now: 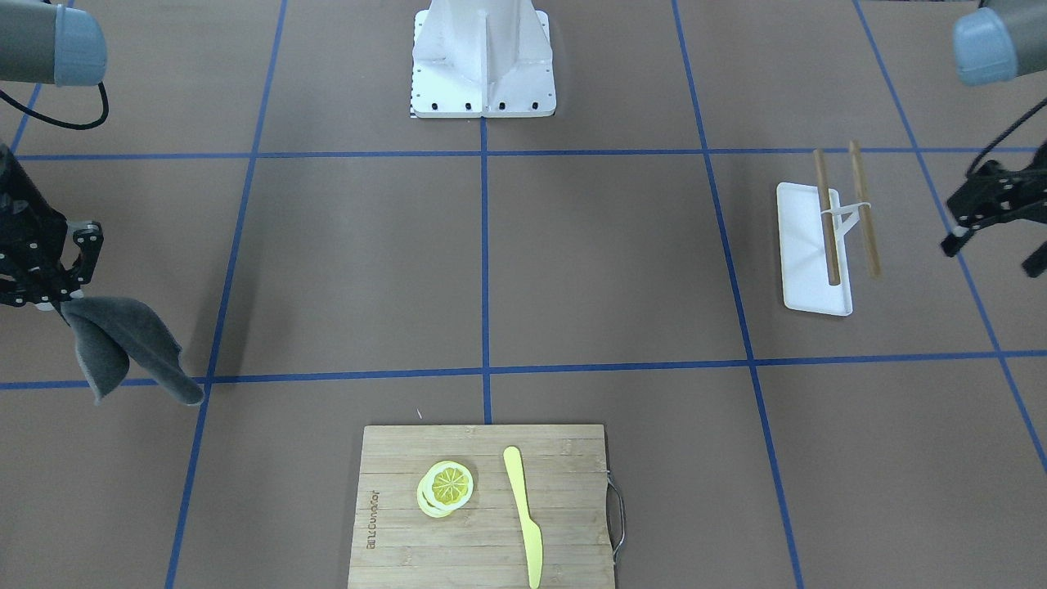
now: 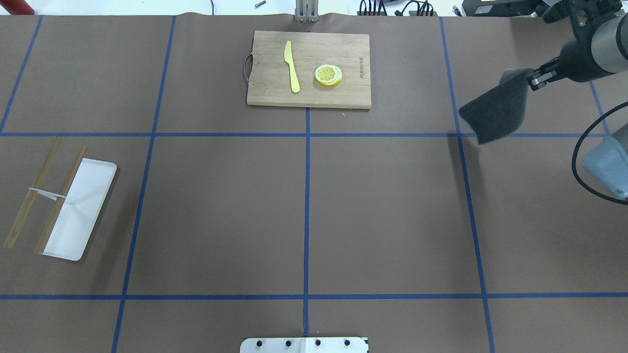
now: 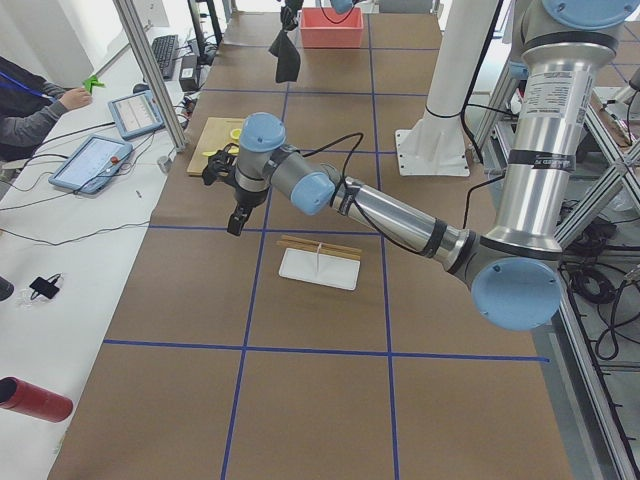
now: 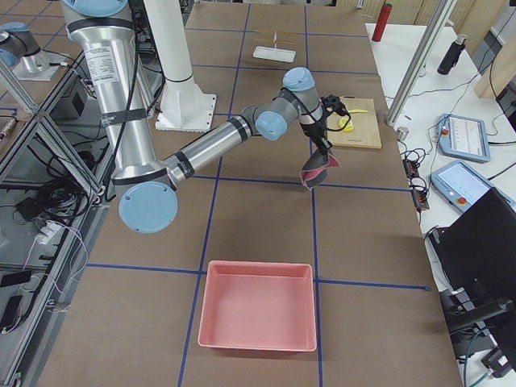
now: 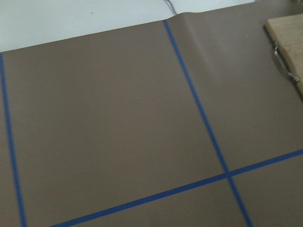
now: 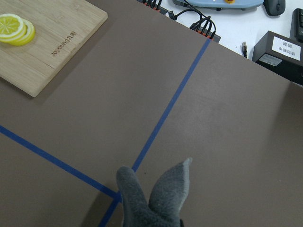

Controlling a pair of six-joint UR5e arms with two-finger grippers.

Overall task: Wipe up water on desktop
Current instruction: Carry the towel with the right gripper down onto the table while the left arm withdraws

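Note:
The desktop (image 1: 613, 262) is a matte brown surface with blue tape lines; I see no water on it. My right gripper (image 1: 61, 298) is shut on a corner of a grey cloth (image 1: 123, 348), which hangs in the air above the desktop over a blue line crossing. The cloth also shows in the overhead view (image 2: 495, 115) and in the right wrist view (image 6: 151, 201). My left gripper (image 1: 994, 254) is open and empty, raised above the desktop beside the white tray (image 1: 806, 278).
A bamboo cutting board (image 1: 393, 458) carries lemon slices (image 1: 446, 487) and a yellow knife (image 1: 523, 511). Two wooden bars are held above the tray by a white support. A pink bin (image 4: 258, 314) stands at the right end. The robot's two arms are mounted apart along the table's edge.

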